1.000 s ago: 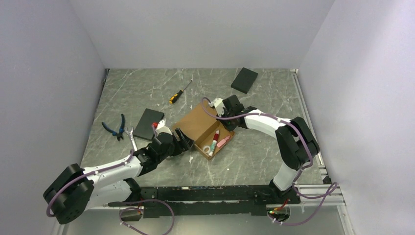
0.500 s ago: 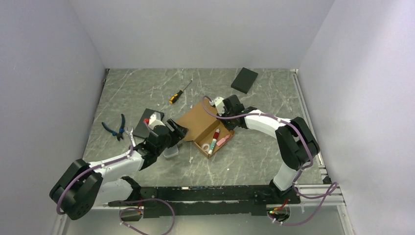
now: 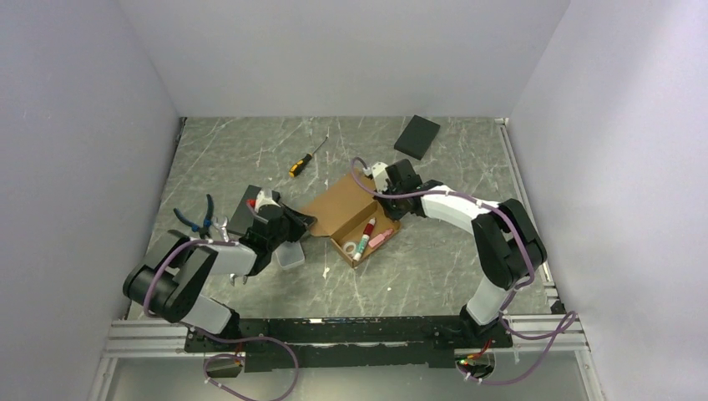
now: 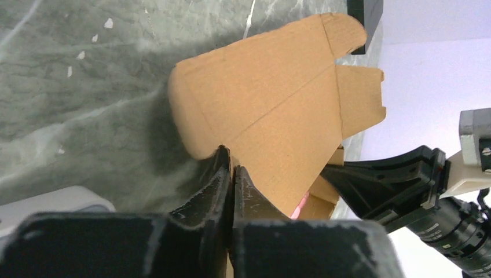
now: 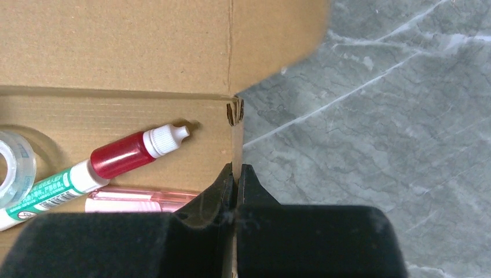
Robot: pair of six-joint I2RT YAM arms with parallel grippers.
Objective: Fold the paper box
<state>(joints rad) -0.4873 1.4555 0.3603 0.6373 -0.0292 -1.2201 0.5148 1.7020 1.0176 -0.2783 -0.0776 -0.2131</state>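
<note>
Your overhead view looks down over the whole worktop (image 3: pixel 250 150); both wrist views sit close in, each sharing the cardboard box (image 3: pixel 338 205).

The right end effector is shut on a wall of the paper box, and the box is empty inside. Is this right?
Not quite. The right end effector is shut on a wall of the paper box, but the box is not empty: the right wrist view shows a tape roll, a red bottle and a pink tube inside.
</note>
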